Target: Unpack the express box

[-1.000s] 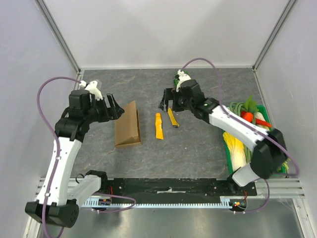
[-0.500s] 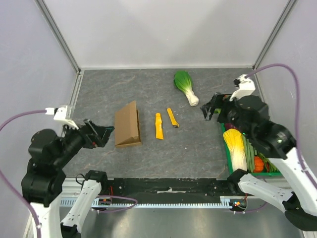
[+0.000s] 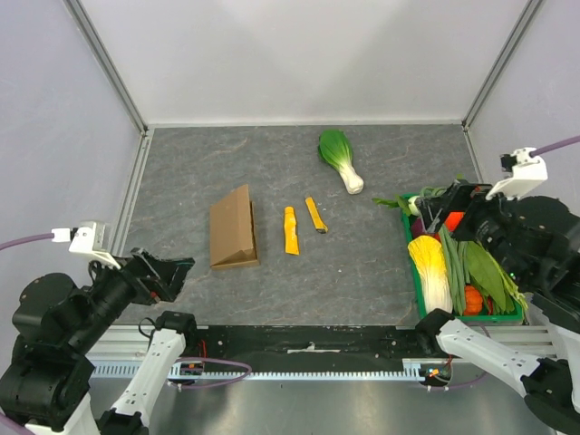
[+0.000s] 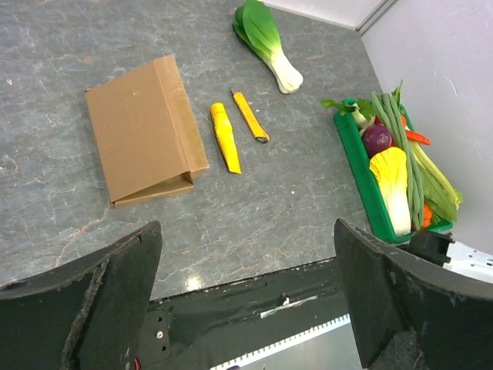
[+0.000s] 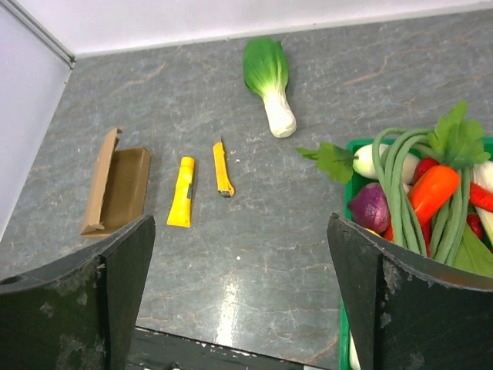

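The express box [image 3: 234, 228], a small flat rectangular box of plain brown cardboard, lies on the left half of the grey stone-patterned table [image 3: 372, 272]. Its lid flap is raised along its left side and its shallow tray is open. From the right wrist camera the tray looks bare inside. The box's long axis runs from the near edge toward the back wall, leaning slightly left at the far end.

Near its right side, not touching it, lies a yellow tube-shaped piece [image 3: 290, 231], and next over a slim yellow utility knife [image 3: 315, 215]. Both run roughly parallel to the box. A green-and-white bok choy [image 3: 340, 159] rests well apart toward the back, and a green plastic crate [image 4: 353, 162] full of vegetables stands at the right edge.

The left claw [image 3: 172, 275] hangs raised near the front-left corner, its fingers spread wide with nothing between them. The box lies ahead of it and a little to its right, clearly apart. The right claw [image 5: 240, 230] sits above the crate side, equally wide open and empty. From there the box is well off to the left, beyond the knife and the tube.

The left arm is plainly the nearer. Any further handling of the box would likely fall to it, reaching forward and rightward with the jaws set across the box's short width, square to that near-to-far axis. With the tray apparently bare, the unpacking looks close to finished, though whether the yellow pieces came from the box cannot be told
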Tool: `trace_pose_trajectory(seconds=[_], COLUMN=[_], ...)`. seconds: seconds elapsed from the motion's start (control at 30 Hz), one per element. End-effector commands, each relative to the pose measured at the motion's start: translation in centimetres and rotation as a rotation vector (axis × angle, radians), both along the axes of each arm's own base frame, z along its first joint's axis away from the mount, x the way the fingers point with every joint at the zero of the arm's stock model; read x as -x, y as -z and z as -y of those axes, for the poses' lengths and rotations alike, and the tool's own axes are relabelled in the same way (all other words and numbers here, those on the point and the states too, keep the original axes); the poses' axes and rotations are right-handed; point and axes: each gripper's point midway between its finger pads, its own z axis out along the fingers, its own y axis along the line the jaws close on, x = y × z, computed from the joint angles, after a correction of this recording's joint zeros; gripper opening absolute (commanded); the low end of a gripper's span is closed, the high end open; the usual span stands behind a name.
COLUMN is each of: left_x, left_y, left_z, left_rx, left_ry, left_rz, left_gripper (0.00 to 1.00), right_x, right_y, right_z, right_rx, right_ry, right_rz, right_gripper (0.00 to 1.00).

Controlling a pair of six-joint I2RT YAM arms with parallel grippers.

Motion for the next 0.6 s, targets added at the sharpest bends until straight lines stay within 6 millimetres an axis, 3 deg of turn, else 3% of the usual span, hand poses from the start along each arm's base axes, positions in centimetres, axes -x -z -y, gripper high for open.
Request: trace_pose_trajectory(seconds=[0.0, 0.17, 0.57], left_x=[1.7, 2.0, 2.0], left_y=[2.1, 1.9, 1.1], left_z=[0.1, 1.0, 1.0], left_rx=[0.01, 0.043, 0.029], left_ry=[0.002, 0.045, 0.061], left_rz=[-0.144, -0.147, -0.127], left_gripper=[0.98, 0.98, 0.99], right_x=[0.9, 1.0, 1.3], right_y=[-1.2, -2.2, -3.0], right_z=[1.6, 0.1, -0.2], right_rx=[0.029, 0.003, -0.029], right_ry=[0.025, -0.046, -0.066], right_rz=[0.023, 0.028, 0.038], right_gripper=[0.98, 0.98, 0.98])
